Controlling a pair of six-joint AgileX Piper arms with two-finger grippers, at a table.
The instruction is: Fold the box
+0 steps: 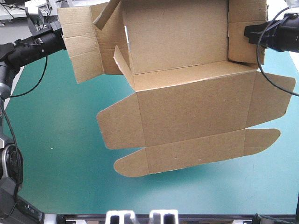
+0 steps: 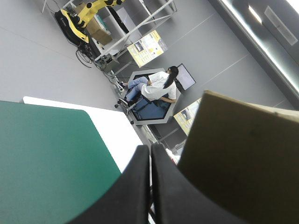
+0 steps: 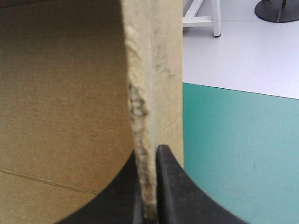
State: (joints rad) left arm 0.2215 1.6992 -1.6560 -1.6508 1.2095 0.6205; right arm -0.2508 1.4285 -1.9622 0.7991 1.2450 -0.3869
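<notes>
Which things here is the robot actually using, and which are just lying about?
In use: the box; right gripper, clamped on its edge; left gripper, shut beside a flap.
Lying about: only the teal-green cover.

We take this for a robotics lab or test hall rather than a home. The left arm and the right arm, both black, reach over a table with a teal-green cover that stands on a bare pale grey floor. Beyond it we see an open metal rack, yellow printed boards too small to read, and what may be a strip light.
</notes>
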